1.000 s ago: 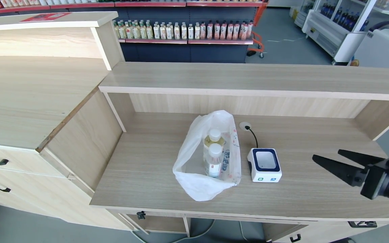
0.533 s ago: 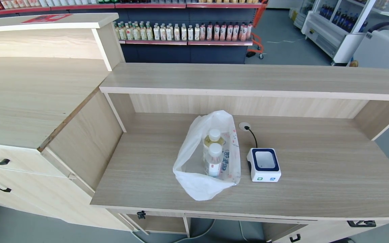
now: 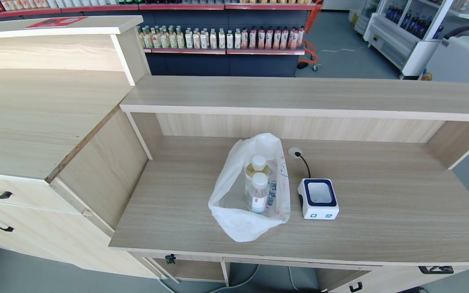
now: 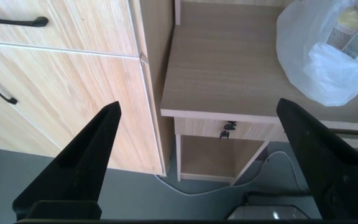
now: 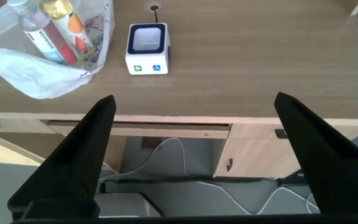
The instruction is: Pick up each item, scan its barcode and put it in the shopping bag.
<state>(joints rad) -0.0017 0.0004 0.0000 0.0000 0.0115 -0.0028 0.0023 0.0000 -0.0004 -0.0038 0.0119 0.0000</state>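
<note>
head view: the front bottle (image 3: 257,197) and the rear bottle (image 3: 257,166) sit inside the shopping bag (image 3: 234,224) on the counter (image 3: 381,211), just beside the scanner (image 3: 318,198). left gripper (image 4: 197,104) and right gripper (image 5: 194,98) hang high in front of the counter, jaws spread wide, holding nothing. bagging looks finished. the next move likely calls for no grasp, only parking the arms.

We see the counter (image 3: 381,211) brightly and evenly lit from overhead, its shadows soft and faint: a thin one beside the scanner (image 3: 318,198), a dimmer band under the upper shelf (image 3: 299,95). The shopping bag (image 3: 234,221) glints mildly. Straight lines bow toward the head view's corners.
</note>
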